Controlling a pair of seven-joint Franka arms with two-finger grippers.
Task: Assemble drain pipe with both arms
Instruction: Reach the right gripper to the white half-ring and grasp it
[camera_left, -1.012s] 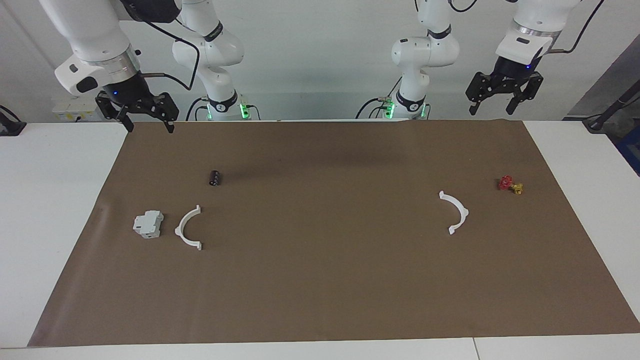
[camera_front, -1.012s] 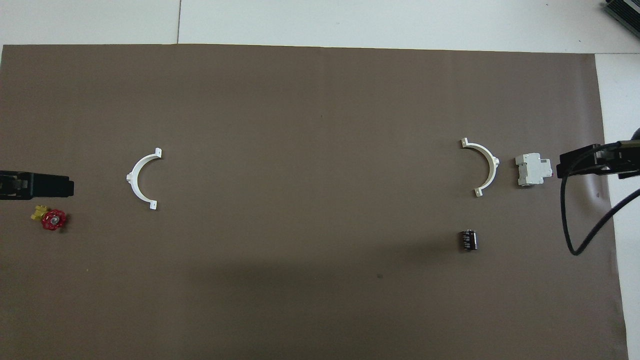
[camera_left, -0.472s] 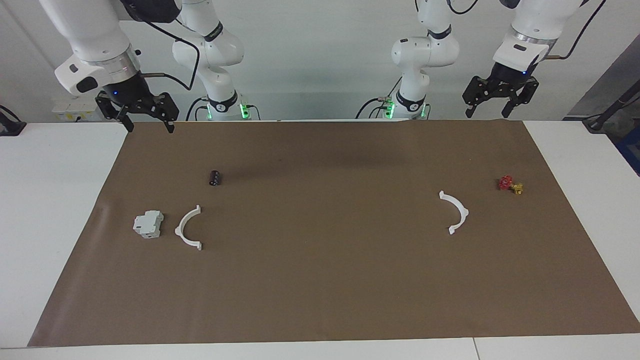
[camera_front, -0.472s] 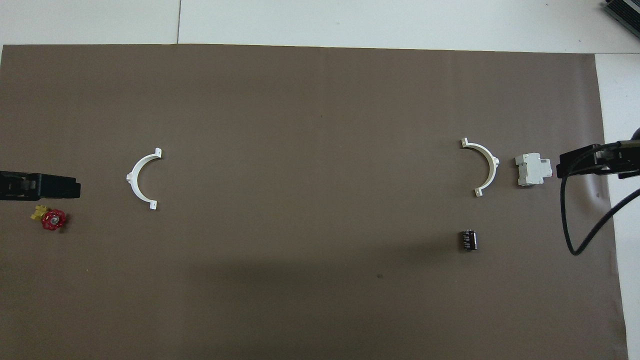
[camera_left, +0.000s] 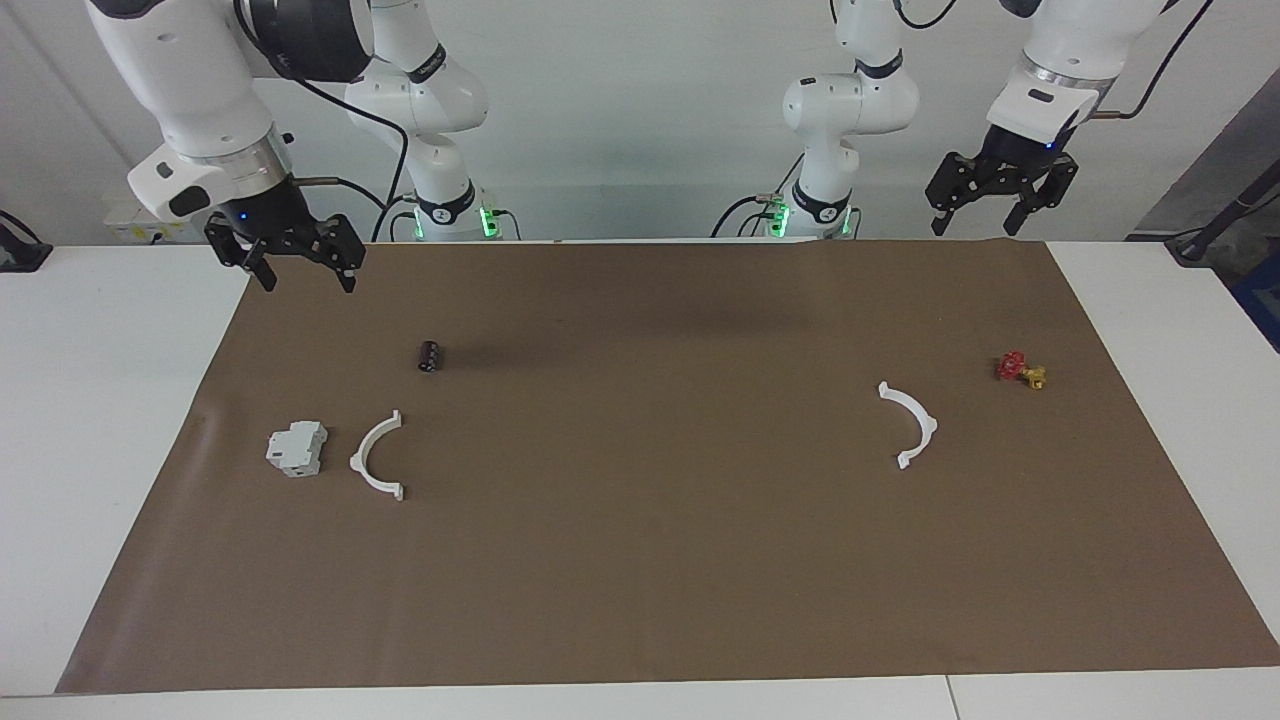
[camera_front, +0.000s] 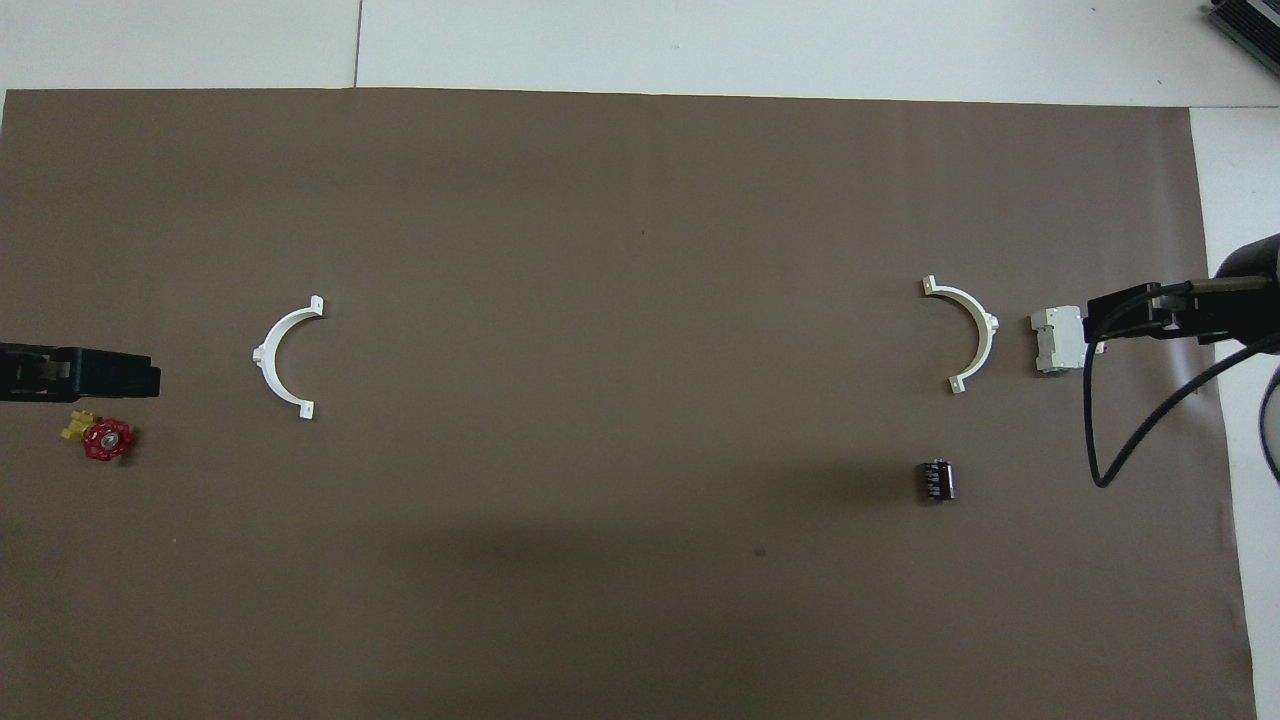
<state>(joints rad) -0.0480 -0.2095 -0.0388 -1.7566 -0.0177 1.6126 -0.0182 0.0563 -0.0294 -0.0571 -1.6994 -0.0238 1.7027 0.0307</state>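
So, two thin white plastic half-ring arcs lie flat on the brown paper sheet (camera_left: 640, 560) covering the worktop (camera_left: 100, 420), well apart from each other and roughly equally far from the robots. One half-ring arc (camera_left: 377, 457) sits toward the right arm's end, its open side facing the middle of the sheet. Just beside it, further toward that end, is a grey-white blocky plastic box (camera_left: 296, 448), apart from the arc. A small black cylinder (camera_left: 429, 355) lies nearer to the robots than that arc.

The other half-ring arc (camera_left: 910, 425) rests toward the left arm's end, its open side also facing the middle. A small red handwheel valve with a yellow body (camera_left: 1020, 370) lies near it, a little nearer to the robots and closer to the sheet's edge.

Up in the air, the right gripper (camera_left: 300, 280) hangs over the sheet's edge at its own end, jaws spread wide, holding nothing. The left gripper (camera_left: 976, 222) hovers over the sheet's left end, jaws likewise wide and empty.
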